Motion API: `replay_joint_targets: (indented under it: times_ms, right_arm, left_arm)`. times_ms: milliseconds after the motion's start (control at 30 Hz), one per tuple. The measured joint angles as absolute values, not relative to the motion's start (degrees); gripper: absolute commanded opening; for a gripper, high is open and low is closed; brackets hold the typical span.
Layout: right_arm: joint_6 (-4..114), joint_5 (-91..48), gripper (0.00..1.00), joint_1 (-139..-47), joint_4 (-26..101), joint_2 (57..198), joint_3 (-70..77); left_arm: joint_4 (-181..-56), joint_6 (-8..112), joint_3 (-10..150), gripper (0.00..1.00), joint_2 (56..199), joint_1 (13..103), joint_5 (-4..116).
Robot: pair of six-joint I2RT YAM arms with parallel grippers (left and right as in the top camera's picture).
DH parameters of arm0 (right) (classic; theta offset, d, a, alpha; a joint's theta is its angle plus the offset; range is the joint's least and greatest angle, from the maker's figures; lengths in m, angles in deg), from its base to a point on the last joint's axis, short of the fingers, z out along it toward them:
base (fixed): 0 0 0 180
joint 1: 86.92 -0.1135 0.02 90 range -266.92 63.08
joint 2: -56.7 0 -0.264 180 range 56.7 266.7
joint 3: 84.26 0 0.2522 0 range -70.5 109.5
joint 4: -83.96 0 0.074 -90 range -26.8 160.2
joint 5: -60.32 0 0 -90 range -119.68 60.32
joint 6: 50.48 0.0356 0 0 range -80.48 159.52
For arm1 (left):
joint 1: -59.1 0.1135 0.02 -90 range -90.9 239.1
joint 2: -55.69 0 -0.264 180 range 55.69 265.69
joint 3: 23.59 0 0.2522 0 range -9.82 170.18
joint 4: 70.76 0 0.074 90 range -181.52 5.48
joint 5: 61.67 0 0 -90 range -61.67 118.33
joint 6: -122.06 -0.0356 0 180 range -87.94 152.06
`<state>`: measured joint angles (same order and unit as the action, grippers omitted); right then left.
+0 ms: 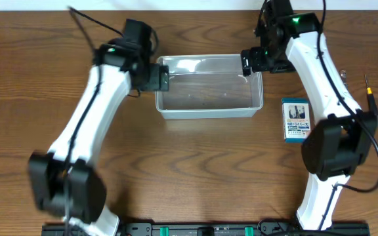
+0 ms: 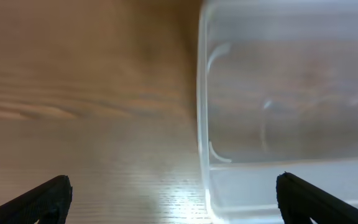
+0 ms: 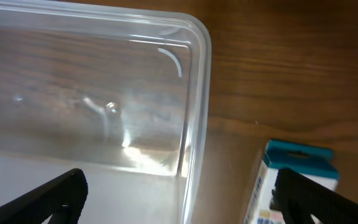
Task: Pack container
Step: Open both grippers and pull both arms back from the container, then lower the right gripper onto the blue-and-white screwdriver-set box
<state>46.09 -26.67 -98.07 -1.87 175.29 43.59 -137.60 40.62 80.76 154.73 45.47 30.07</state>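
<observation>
Overhead: clear plastic rectangular container (image 1: 209, 113) on brown wooden desk (image 1: 195, 170), left pincer (image 1: 166, 77) wide open at one short end, right pincer (image 1: 249, 62) wide open at other.

The left wrist view, soft with blur, cut the container (image 2: 202, 93) off at its right and bottom edges. The right wrist view cut it at left and bottom, and the blue-and-white box (image 3: 291, 180) at the bottom. Overhead, the box's print was too small to read.
</observation>
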Motion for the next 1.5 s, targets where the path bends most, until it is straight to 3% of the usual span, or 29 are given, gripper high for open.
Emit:
replay_joint_targets:
  times_ms: [267, 633, 1500]
  right_arm:
    - [45.96, -28.47, 0.99, -96.11, -11.03, 164.34, 44.37]
    - [45.87, -34.61, 0.99, -93.29, -26.48, 158.59, 44.92]
    - [47.29, -36.18, 0.99, -86.23, -21.08, 158.52, 31.26]
  left_arm:
    - [-140.59, 40.60, 82.18, 0.98, 141.97, 52.57, 24.54]
    - [-145.03, 40.60, 82.18, 0.98, 139.17, 65.64, 23.16]
    - [-145.58, 40.60, 82.18, 0.98, 139.17, 71.44, 15.86]
